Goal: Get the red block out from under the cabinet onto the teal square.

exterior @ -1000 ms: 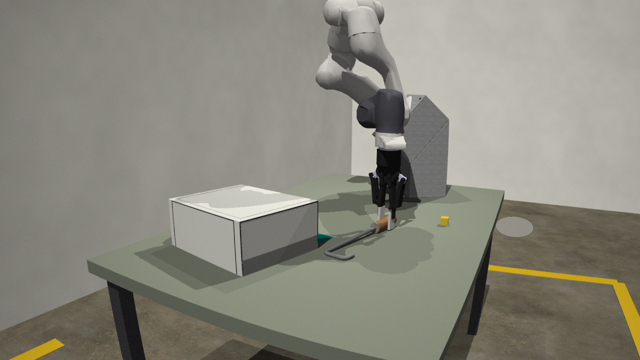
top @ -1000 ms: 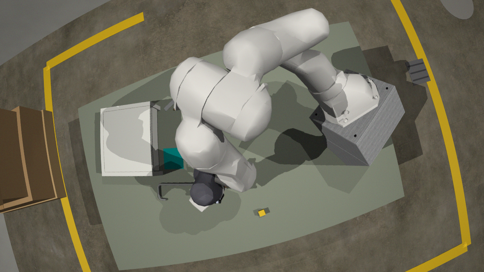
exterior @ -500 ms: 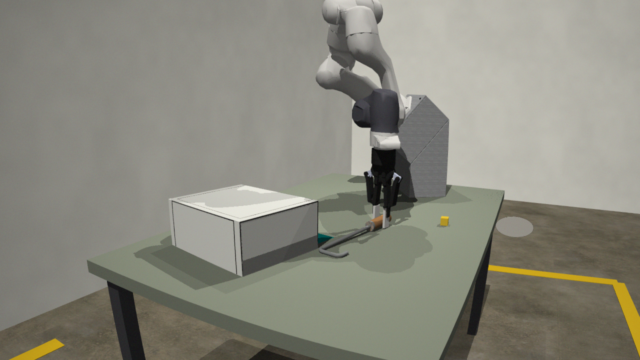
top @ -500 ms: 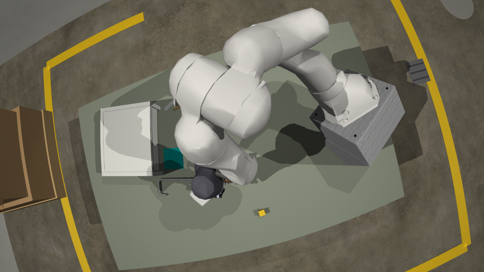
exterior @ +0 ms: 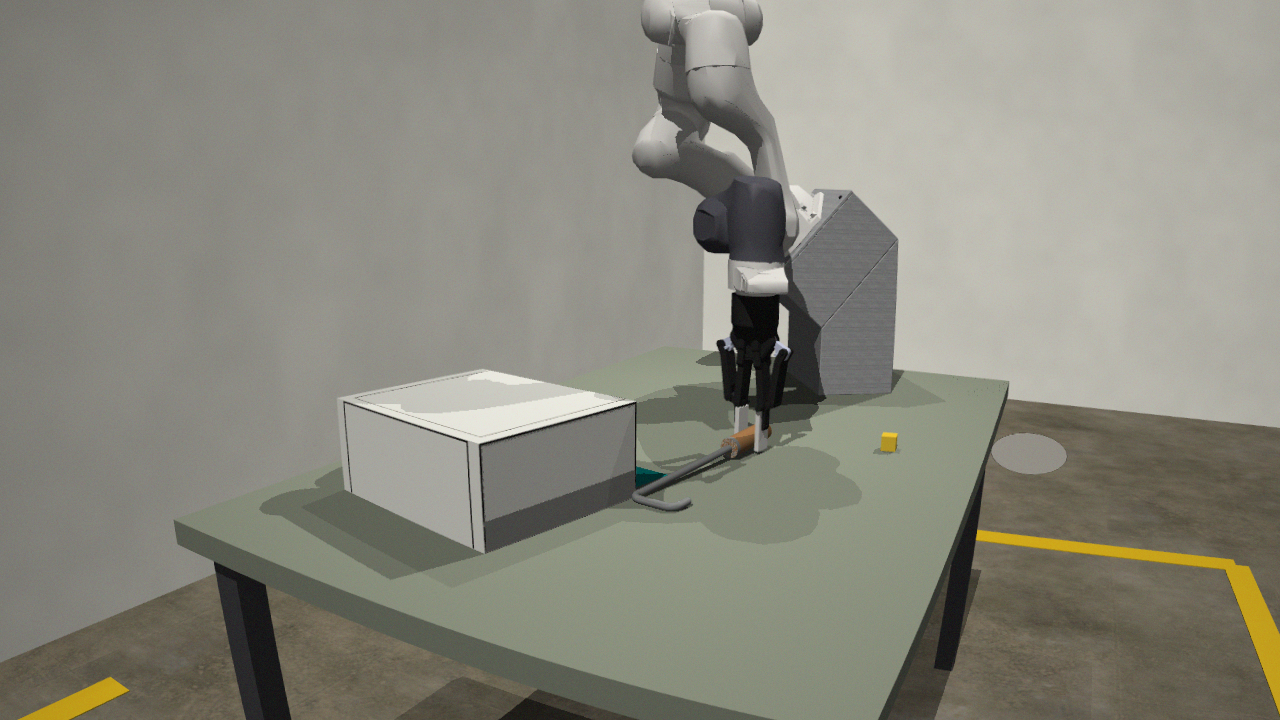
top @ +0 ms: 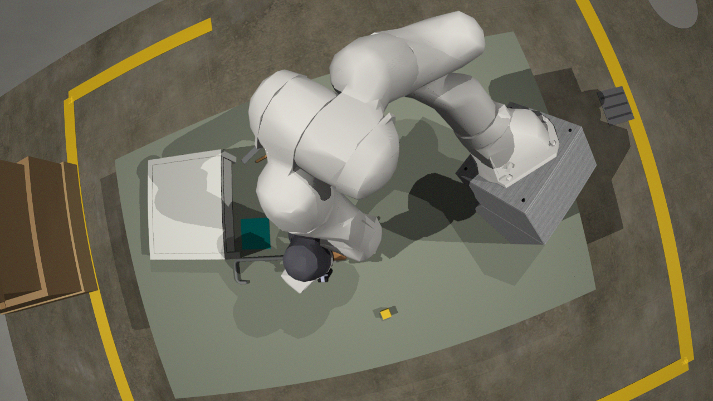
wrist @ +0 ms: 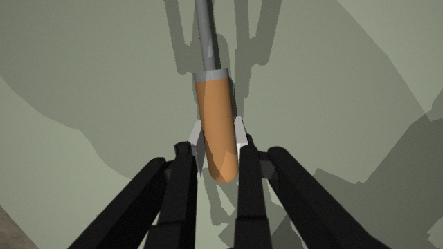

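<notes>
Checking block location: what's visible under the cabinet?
Under the cabinet nothing shows but a dark band along its base. No red block shows in any view; the cabinet's top and walls cover the inside.

A low white cabinet (exterior: 487,429) stands on the green table (exterior: 805,608), with a dark band along its base, and the gripper (exterior: 756,438) is closed on a hooked tool's orange handle (wrist: 216,124). The tool's bent tip (exterior: 662,503) lies just beside the cabinet's front. A small yellow cube (exterior: 887,441) sits well apart.
</notes>
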Tool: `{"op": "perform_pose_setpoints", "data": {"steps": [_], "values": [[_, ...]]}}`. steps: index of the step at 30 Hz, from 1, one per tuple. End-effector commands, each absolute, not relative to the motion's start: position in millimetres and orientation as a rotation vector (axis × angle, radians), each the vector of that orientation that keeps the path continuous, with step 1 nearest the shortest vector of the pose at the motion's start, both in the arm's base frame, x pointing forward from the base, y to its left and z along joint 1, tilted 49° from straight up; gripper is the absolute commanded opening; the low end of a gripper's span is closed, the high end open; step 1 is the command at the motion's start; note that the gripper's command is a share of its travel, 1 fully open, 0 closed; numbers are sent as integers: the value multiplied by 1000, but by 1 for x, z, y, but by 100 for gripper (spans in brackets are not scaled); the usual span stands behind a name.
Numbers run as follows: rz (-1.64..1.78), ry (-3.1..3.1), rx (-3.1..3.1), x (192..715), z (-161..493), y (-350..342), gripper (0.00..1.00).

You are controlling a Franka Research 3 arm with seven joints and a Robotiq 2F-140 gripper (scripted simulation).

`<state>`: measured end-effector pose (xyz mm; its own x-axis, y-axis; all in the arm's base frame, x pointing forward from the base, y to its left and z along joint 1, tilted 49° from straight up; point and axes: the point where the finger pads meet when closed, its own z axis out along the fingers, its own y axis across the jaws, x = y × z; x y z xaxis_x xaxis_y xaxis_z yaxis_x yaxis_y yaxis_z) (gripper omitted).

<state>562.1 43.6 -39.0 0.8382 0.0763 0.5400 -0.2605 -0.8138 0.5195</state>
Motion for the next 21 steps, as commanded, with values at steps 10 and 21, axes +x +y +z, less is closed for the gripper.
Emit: {"op": "perform_pose_setpoints", "data": {"steps": [10, 21], "values": [[747, -139, 2416, 550, -26, 18, 0], [747, -139, 2416, 536, -12, -11, 0]]}}
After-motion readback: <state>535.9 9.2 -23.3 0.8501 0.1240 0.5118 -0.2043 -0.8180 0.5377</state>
